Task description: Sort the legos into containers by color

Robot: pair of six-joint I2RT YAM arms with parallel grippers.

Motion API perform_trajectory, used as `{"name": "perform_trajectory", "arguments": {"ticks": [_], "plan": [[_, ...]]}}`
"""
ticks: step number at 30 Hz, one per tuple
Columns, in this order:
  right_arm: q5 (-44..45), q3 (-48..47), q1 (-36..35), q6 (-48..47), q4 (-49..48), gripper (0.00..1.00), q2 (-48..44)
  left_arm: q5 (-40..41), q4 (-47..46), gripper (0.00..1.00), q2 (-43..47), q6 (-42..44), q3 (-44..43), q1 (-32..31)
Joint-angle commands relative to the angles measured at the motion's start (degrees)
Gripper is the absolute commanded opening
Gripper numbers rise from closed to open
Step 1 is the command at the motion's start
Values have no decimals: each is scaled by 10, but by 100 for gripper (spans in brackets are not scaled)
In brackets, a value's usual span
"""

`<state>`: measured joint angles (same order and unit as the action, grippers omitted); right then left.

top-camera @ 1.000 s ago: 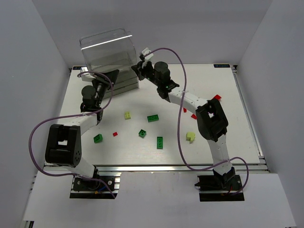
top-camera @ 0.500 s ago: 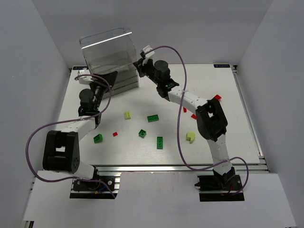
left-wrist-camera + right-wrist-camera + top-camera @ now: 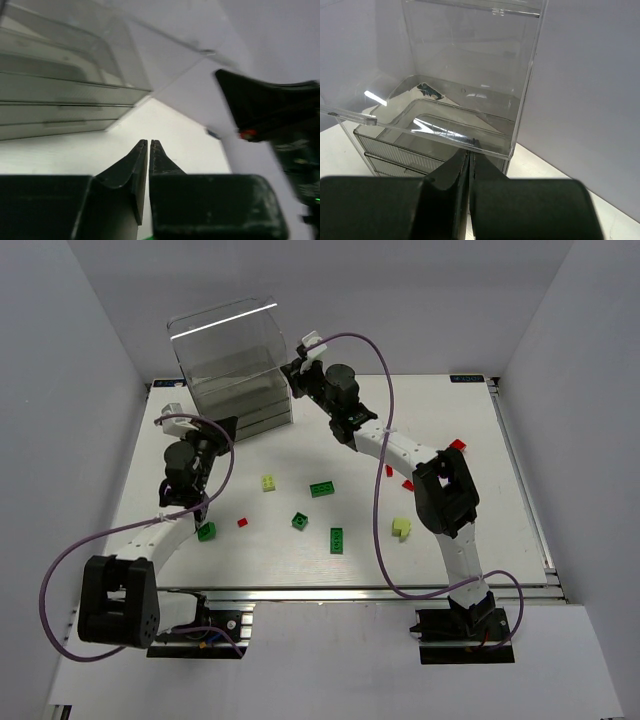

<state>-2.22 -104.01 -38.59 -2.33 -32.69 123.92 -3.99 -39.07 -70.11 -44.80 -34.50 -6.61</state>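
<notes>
Retreating from the cabinet (image 3: 235, 365), the left fingers (image 3: 131, 175) are closing.

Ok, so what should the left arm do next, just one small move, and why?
Probably open the left pincer and turn it down toward the pale yellow-green brick, the nearest one. It is almost shut and empty, that brick lies free on the table, and the right pincer appears clamped on the clear cabinet's rim.
</notes>
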Motion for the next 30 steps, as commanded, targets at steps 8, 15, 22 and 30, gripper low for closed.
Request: {"name": "perform_trajectory", "arguments": {"ticks": [8, 15, 22, 30], "plan": [[16, -32, 4, 1, -45, 0, -23, 92, -75, 12, -137, -13, -43, 10], [17, -30, 4, 10, -37, 0, -30, 115, -190, 14, -200, -83, -57, 10], [15, -24, 4, 12, -36, 0, -33, 98, -310, 18, -231, -131, -62, 10], [16, -18, 4, 12, -34, 0, -39, 111, -306, 20, -240, -140, -115, 10]]}}
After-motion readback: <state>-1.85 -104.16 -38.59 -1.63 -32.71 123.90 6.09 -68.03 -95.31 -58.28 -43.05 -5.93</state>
